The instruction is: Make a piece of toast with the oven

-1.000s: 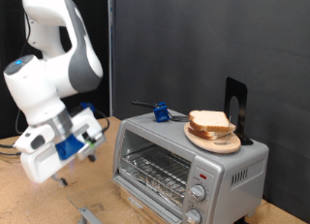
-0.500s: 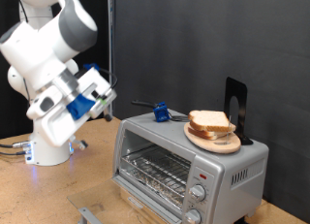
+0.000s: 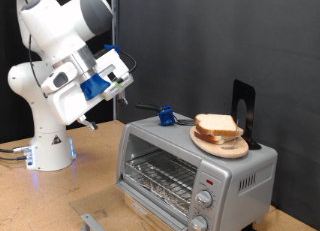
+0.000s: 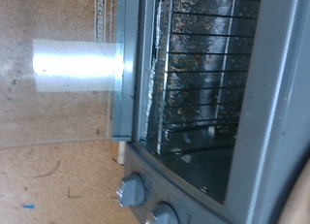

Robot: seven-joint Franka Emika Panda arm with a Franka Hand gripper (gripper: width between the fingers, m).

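- Nearest you in the exterior view: wooden counter, with the oven at lower right. Through its open front the wire rack shows bare; no bread is inside.
- On the oven's top sits a round wooden plate carrying stacked bread slices. You cannot single out the piece of toast from that stack.
- Judgement: a slice is light, soft and easily crushed. Take it by the crusted edges, with gentle pressure.
- Farther back, upper left: gripper, raised well clear of the oven, holding nothing visible. The jaws are open.
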